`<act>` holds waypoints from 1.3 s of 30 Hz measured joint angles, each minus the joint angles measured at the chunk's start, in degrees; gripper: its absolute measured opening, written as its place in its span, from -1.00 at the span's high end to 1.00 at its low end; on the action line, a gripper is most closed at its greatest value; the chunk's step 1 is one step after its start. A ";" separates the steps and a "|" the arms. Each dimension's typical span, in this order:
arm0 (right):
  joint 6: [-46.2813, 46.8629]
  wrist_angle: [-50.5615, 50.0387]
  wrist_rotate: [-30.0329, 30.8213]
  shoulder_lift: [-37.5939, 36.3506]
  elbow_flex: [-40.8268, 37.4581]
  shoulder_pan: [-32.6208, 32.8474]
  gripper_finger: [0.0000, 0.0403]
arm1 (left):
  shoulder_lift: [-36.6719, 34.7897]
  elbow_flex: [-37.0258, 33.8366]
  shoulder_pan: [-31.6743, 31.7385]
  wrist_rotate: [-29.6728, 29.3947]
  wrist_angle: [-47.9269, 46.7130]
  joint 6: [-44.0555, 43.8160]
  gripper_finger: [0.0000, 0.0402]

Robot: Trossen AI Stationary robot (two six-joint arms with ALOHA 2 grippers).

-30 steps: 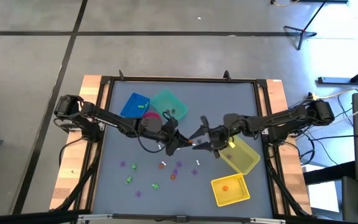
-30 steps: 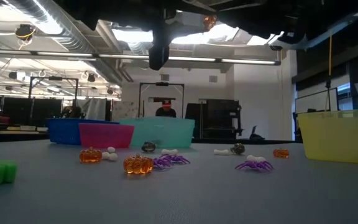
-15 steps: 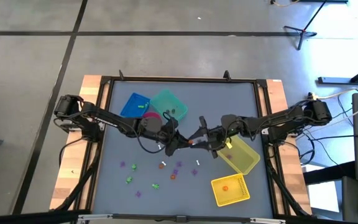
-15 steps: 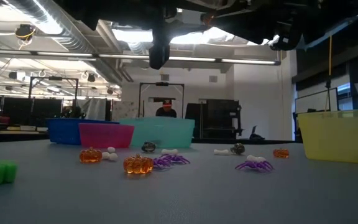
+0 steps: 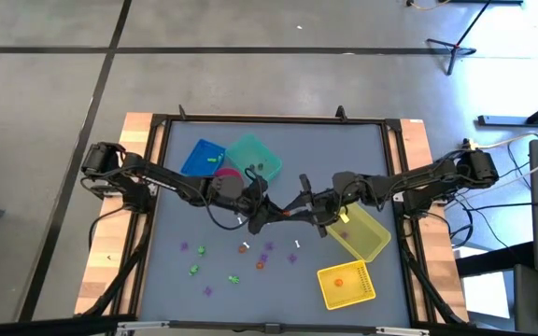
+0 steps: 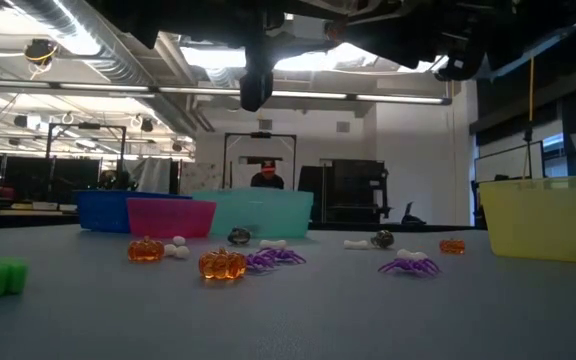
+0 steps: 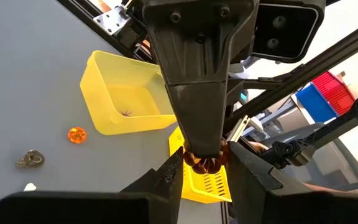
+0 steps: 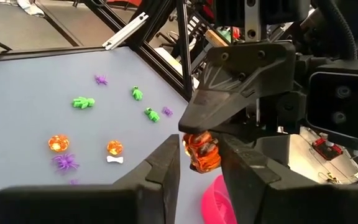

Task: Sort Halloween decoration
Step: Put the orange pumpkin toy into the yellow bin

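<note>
Mid-air handover above worktop (image 5: pixel 171 187) centre: left gripper (image 5: pixel 267 217) and right gripper (image 5: pixel 296 212) both pinch the small orange translucent plastic pumpkin (image 8: pixel 201 151); next, left should release, right carrying toward five o'clock yellow bin (image 5: pixel 346 284)

Blue bin (image 5: pixel 202 157), teal bin (image 5: pixel 253 156) and 2 yellow bins (image 5: pixel 367 238) sit on the grey table (image 5: pixel 344 149).

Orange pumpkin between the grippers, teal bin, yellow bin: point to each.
orange pumpkin (image 8: pixel 201 152), right wrist view, its ribbed body.
teal bin (image 5: pixel 251 155), high view, its floor.
yellow bin (image 7: pixel 125 99), left wrist view, its inner wall.
</note>
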 joint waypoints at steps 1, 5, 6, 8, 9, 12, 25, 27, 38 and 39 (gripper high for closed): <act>0.00 0.07 0.00 0.00 0.00 0.00 0.45 | 0.00 0.00 0.00 0.00 0.02 -0.02 0.56; 0.02 0.68 -0.01 0.00 0.00 0.00 0.45 | 0.00 0.00 0.00 -0.02 0.02 -0.02 0.56; 0.00 0.71 0.00 0.00 0.00 0.00 0.45 | -0.01 0.00 0.00 -0.02 0.02 -0.02 0.56; -0.30 0.66 0.00 -0.01 0.00 0.00 0.45 | -0.02 0.00 0.00 -0.05 0.01 -0.01 0.56; -0.39 0.66 0.00 0.00 0.00 0.00 0.45 | -0.02 0.00 0.00 -0.07 0.00 -0.02 0.56; -0.68 0.64 0.00 -0.02 0.00 0.00 0.45 | -0.02 0.00 0.00 -0.07 0.00 0.00 0.56; -0.81 0.60 0.00 -0.04 0.00 0.00 0.45 | -0.02 0.00 0.00 -0.07 0.00 0.02 0.56; -0.81 0.57 0.00 -0.04 0.00 0.00 0.45 | -0.02 0.00 0.00 -0.07 0.00 0.02 0.56; -0.81 0.09 0.00 -0.07 0.00 0.00 0.59 | -0.02 0.00 -0.01 -0.04 -0.06 0.02 0.56; -0.81 0.07 0.00 -0.07 0.00 0.00 0.64 | -0.02 0.00 -0.02 -0.01 -0.10 0.02 0.56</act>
